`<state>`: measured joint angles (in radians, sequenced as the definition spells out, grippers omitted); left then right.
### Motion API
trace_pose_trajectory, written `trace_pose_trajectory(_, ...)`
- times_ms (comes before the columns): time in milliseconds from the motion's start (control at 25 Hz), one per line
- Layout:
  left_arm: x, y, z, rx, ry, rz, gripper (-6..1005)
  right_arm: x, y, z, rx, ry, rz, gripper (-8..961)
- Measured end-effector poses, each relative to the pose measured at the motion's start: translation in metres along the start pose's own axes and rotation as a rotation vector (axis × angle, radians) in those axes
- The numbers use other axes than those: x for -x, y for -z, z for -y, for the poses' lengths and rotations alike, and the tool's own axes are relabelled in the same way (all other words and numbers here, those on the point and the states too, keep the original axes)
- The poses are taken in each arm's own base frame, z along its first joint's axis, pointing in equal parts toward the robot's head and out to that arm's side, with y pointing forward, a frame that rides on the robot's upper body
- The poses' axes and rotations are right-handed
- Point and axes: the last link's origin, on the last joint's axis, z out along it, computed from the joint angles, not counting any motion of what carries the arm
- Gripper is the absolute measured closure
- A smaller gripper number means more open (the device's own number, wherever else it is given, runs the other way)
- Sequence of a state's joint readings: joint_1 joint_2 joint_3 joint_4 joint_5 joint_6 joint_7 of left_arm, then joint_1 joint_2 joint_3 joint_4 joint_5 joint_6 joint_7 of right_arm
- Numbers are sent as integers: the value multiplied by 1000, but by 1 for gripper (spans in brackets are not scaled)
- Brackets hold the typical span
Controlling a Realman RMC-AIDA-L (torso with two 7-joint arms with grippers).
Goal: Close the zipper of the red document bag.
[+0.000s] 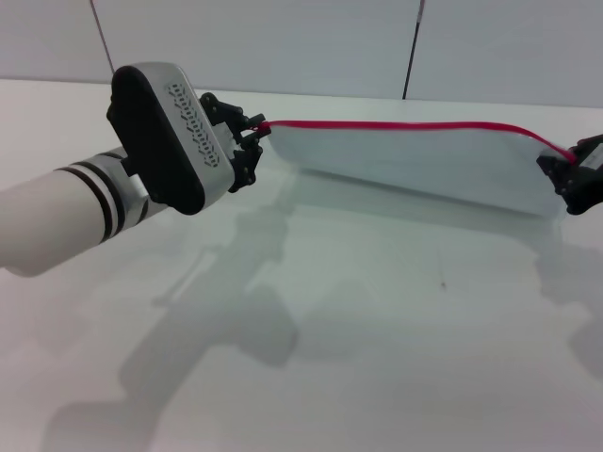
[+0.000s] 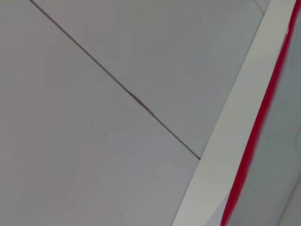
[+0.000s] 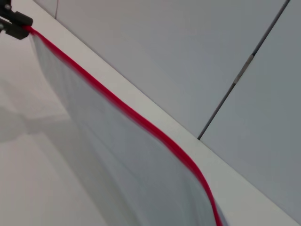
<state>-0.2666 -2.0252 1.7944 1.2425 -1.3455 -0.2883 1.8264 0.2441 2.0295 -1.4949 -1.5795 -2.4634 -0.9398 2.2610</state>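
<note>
The red document bag (image 1: 415, 165) is a translucent pale pouch held off the table, stretched between my two grippers with its long edge on top. The zipper (image 1: 405, 123) runs as a thin red strip along that top edge. My left gripper (image 1: 254, 134) is shut on the zipper's left end; the slider cannot be made out. At the right edge of the head view, my right gripper (image 1: 571, 171) pinches the bag's right end. The left wrist view shows mostly the wall, with the zipper (image 2: 257, 129) and part of the bag (image 2: 282, 169). The right wrist view shows the zipper (image 3: 141, 121), the bag (image 3: 113, 160) and the left fingertips (image 3: 15, 23) far off.
The white table (image 1: 377, 330) spreads below the bag, with the arms' shadows on it. Behind stands a grey panelled wall (image 1: 283, 38) with dark seams. The left forearm (image 1: 66, 217) reaches in from the left edge.
</note>
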Motion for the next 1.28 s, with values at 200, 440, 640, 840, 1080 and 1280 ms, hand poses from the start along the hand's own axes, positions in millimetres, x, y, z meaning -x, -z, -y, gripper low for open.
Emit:
trace_pose_trajectory(200,-1,0,0,-1,2,-2,920,-1,0,1,-4,6,-6,826)
trace_pose_trajectory(440,-5,-3,1,-5,13,-13,920,-7,-2,1,-18,28,-70,817)
trace_pose_trajectory(640,-8,-1,10,-52,143,-31,844,-23,-3,6,-81,-27,-160,809)
trace_pose_trajectory(840,-4,10,21,-105,344,-61,635,-20,-3,-7,-64,-47,-116,573)
trace_pose_trajectory(1080,2,15,28,-154,407,-57,482,0,14,-35,27,-90,53,460)
trace_pose_trajectory(1280,3,16,28,-173,422,-50,371,6,21,-37,25,-140,153,366)
